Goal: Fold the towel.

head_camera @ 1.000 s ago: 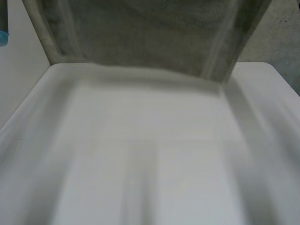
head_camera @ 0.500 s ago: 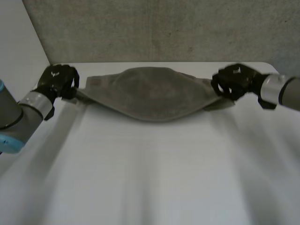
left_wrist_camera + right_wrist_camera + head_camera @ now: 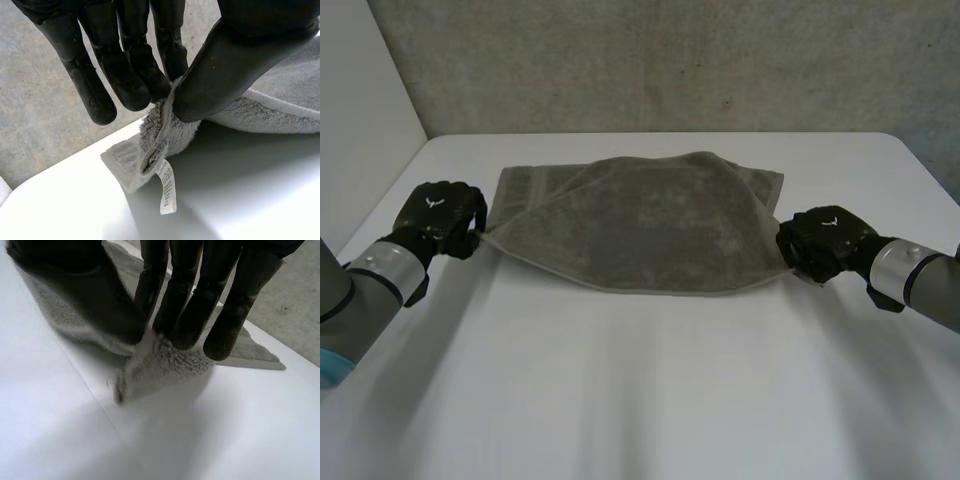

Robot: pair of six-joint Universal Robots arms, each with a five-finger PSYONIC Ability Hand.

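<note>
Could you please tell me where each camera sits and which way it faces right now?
Head view: between and behind the arms, looking down at the white table and grey towel; both forearms, left hand and right hand show.
Left wrist view: on the left wrist, looking along the palm; its fingers and thumb pinch a towel corner with a white label.
Right wrist view: on the right wrist, along the palm; fingers pinch another towel corner.
Shared: all show towel and table.
</note>
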